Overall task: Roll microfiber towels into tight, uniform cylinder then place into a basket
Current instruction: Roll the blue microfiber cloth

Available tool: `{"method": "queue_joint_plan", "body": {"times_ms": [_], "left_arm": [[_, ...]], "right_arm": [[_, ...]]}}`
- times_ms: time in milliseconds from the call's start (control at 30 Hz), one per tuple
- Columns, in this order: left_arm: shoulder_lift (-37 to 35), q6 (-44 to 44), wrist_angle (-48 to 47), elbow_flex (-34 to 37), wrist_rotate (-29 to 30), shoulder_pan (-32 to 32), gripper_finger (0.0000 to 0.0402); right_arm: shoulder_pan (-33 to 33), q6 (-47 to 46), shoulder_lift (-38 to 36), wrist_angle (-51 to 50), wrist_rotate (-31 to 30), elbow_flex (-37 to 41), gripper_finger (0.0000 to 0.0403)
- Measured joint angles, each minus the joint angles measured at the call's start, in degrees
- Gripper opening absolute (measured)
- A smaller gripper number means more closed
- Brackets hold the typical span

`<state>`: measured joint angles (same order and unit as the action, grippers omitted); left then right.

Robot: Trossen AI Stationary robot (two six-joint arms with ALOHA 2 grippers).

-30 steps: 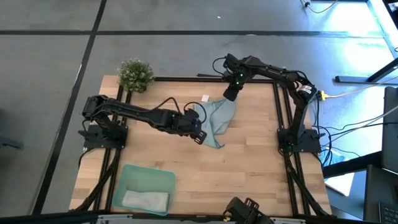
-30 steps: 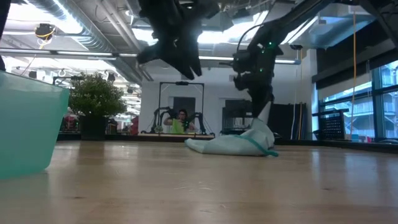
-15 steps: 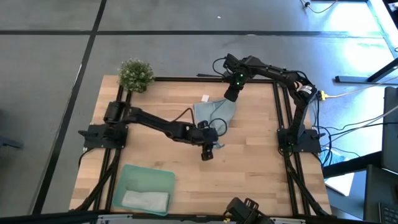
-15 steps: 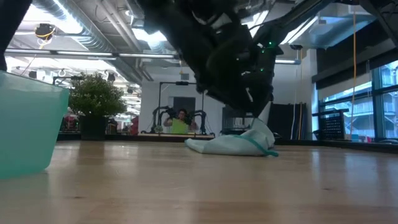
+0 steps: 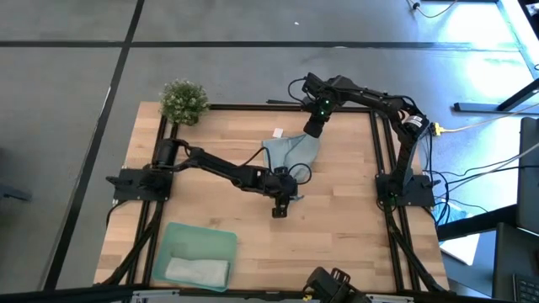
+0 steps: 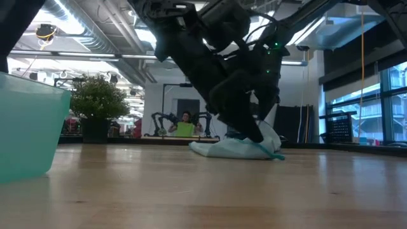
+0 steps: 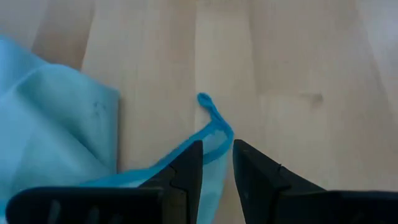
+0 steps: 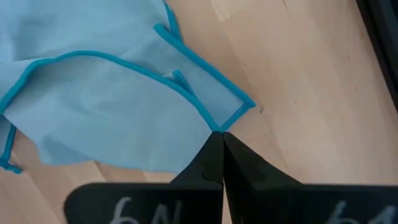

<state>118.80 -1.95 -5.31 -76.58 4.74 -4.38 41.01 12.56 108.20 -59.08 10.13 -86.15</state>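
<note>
the light blue towel lay crumpled and half unfolded on the far middle of the tabletop, not yet flat enough to roll. the right claw was clenched on one hemmed edge of it near the far side, fingertips pressed together with the dark blue border pinched between them. the left claw was down at the near corner of the same towel, jaws a little apart with the hem and its small loop passing between them; whether the fingers actually gripped the cloth or only straddled it could not be told from the wrist view. in the low view the towel sat as a low heap with both arms crowded over it. the basket stood at the near left corner of the tabletop, well apart from the work, and already held the pale grey towel, rolled. a small potted plant stood at the far left corner. judgement: the step in hand was spreading the blue towel before rolling. to do it well, the left claw should close fully on the hem, not on the loop alone, then draw the corner away from the right claw, low over the wood, until the cloth lies taut and square; any slack or folded-under layer would give a lopsided roll.
</note>
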Motion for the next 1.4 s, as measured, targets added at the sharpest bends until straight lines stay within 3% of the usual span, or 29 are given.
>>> {"method": "queue_joint_plan", "body": {"times_ms": [200,367,1033,1133,1267,1400], "left_arm": [[0.76,4.57,1.05,-0.09,-0.20,0.53,0.0084],[1.05,7.60,0.99,-0.09,-4.29,0.78,0.0084],[3.26,10.68,-1.94,-0.31,-3.57,2.44,0.0082],[3.28,10.62,-2.20,-0.31,-3.57,2.40,0.0066],[3.26,8.14,-2.31,-0.31,-4.51,2.57,0.0014],[2.36,1.35,-3.59,-0.17,-8.36,3.46,0.0005]], "right_arm": [[-0.01,0.00,0.00,0.10,0.00,0.00,0.0000],[0.00,-0.02,0.00,0.36,0.00,0.00,0.0000],[0.00,-0.04,0.00,0.36,0.01,0.00,0.0000],[0.00,-0.04,0.00,0.38,0.01,0.00,0.0000],[0.07,-0.02,0.00,0.34,0.00,0.00,0.0000],[0.24,0.07,-0.12,0.17,0.00,0.00,0.0000]]}}
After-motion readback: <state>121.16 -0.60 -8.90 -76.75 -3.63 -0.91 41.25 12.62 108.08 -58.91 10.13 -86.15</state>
